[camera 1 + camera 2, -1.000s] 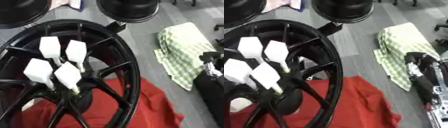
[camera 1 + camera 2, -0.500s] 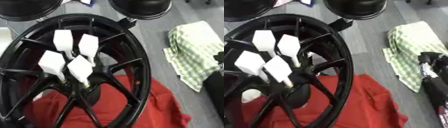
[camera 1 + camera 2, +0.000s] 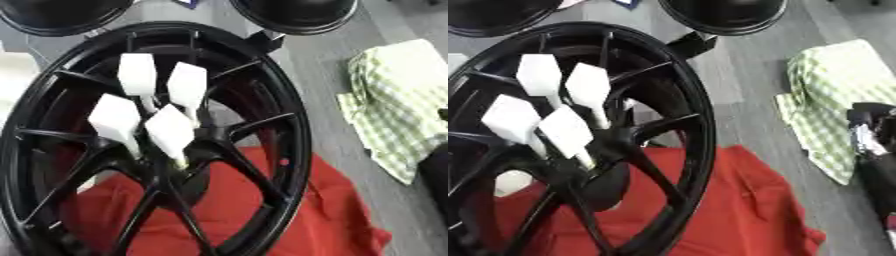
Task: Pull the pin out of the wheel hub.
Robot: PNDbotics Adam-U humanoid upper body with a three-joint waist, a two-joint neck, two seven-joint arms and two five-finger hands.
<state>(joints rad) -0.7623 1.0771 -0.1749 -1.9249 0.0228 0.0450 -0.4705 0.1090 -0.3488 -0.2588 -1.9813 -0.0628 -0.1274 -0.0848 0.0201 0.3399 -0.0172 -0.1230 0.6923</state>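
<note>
The grey floor carries a crumpled red cloth under the black spoked wheel hub, with a green-checked cloth lying apart.

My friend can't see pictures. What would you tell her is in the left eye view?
A big black wheel fills most of the view, with four white-headed pins sticking up around its hub. The wheel lies partly on a red cloth on a grey floor, and a green checked cloth lies to its right. No robot hand shows clearly in this view.
</note>
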